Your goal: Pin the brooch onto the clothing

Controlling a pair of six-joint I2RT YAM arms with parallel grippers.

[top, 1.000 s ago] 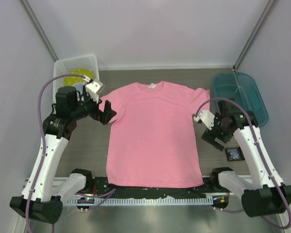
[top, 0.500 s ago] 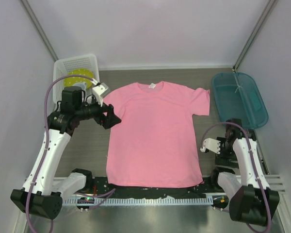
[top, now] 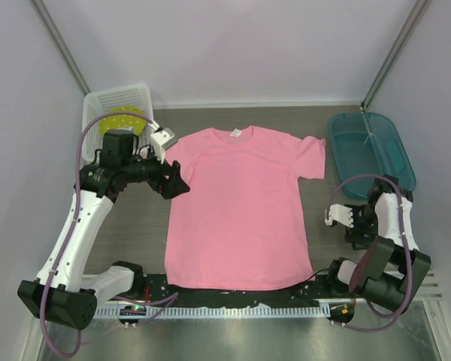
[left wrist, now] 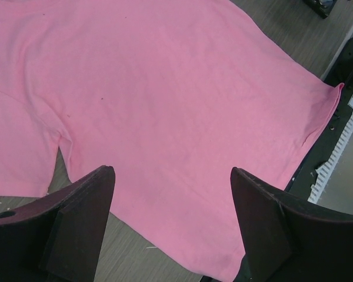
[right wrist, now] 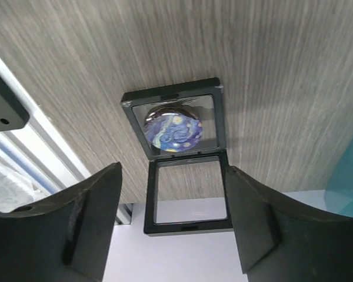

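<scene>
The pink T-shirt (top: pixel 240 207) lies flat in the middle of the table, collar at the far side. It fills the left wrist view (left wrist: pixel 165 88). My left gripper (top: pixel 177 177) is open and empty, hovering over the shirt's left sleeve edge (left wrist: pixel 172 171). The brooch (right wrist: pixel 173 130), round with a dark blue swirled front, sits in the small black case (right wrist: pixel 182 220), whose lid lies open. My right gripper (right wrist: pixel 173 169) is open and empty just above the case. In the top view the right gripper (top: pixel 359 233) hides the case and the brooch.
A white basket (top: pixel 98 105) with a yellow item stands at the far left. A teal bin (top: pixel 370 150) stands at the far right. A black rail (top: pixel 240 297) runs along the near edge, under the shirt's hem.
My right arm has folded back towards the near right, bringing its gripper over the case. My left gripper has shifted slightly right over the shirt's sleeve.
</scene>
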